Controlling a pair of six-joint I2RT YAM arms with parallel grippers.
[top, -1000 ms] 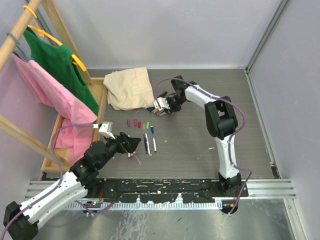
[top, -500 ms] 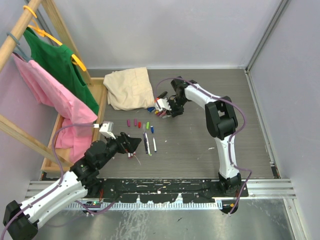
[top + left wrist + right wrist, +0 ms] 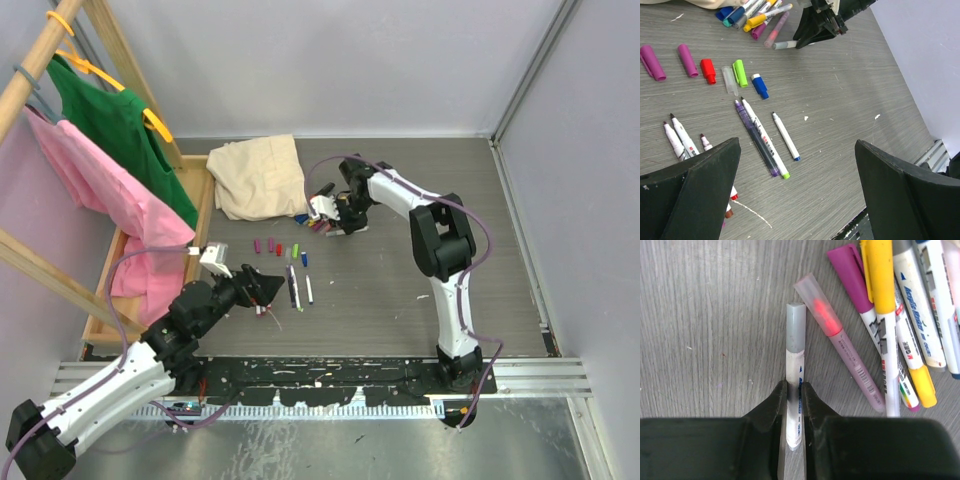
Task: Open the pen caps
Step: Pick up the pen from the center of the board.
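I judge the job roughly half done: six loose caps (image 3: 707, 71) lie in a row on the table (image 3: 855, 100), two purple, red, clear, green and blue, with uncapped pens (image 3: 762, 142) just below them. A cluster of capped pens (image 3: 880, 300) remains beside the beige cloth (image 3: 260, 175). My right gripper (image 3: 794, 397) is clamped on the white barrel of a grey-capped pen (image 3: 795, 360) at the cluster's edge, cap on. My left gripper (image 3: 796, 170) hangs wide open, holding nothing. The cluster runs out of both wrist views, so I cannot count what's left.
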